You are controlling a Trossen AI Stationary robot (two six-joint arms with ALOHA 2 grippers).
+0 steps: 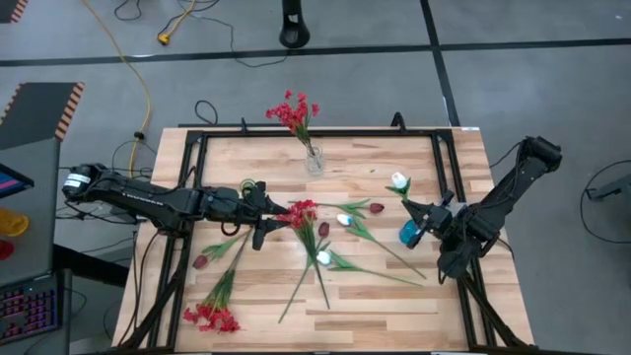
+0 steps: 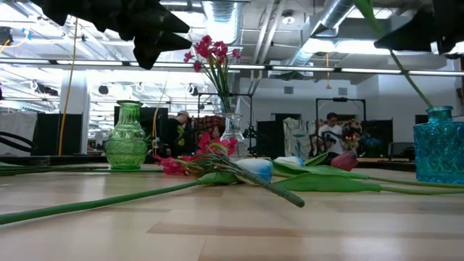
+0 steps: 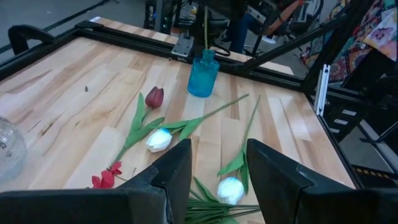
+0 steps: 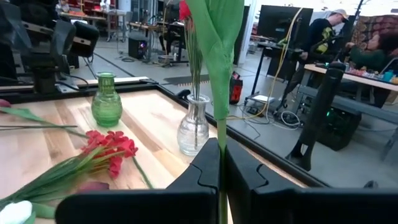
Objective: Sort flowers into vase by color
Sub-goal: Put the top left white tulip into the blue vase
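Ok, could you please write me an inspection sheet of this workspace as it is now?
Surface: wooden table in a black frame.
Job's things: red flowers stand in the clear vase; the green vase holds nothing; red sprays, maroon buds and white tulips lie loose.
Clutter: nothing seen.
Grippers: left pincer open above the loose flowers; right pincer shut on the held tulip, whose stem reaches down to the blue vase.
Cables: yellow cable and black cables on the floor.
Surroundings: people beyond the table; keyboard beside it.
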